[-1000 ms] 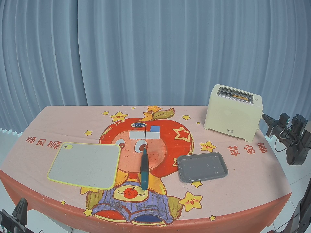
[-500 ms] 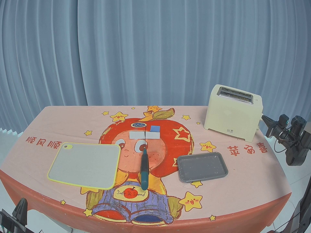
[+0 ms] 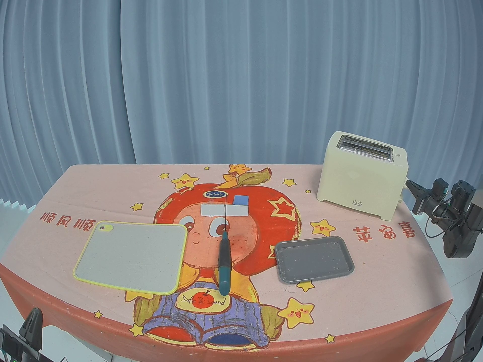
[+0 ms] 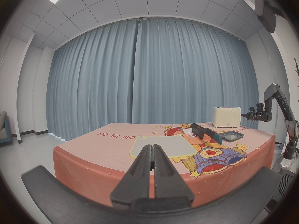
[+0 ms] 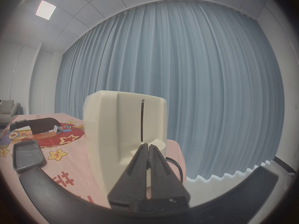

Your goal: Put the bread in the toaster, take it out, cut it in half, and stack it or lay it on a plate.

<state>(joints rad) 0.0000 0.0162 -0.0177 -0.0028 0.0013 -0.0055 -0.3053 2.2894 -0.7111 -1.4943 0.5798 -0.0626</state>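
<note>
Bread is no longer showing orange in the slot of the cream plastic toaster (image 3: 362, 177). My right end effector (image 3: 409, 183), pressed together, is hanging at its side lever (image 5: 156, 142). I judge toasting is starting.

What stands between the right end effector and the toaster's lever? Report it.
Nothing visible. The shut right end effector points straight at the cream lever low on the end face of the cream rectangular plastic toaster, with no object between them.
</note>
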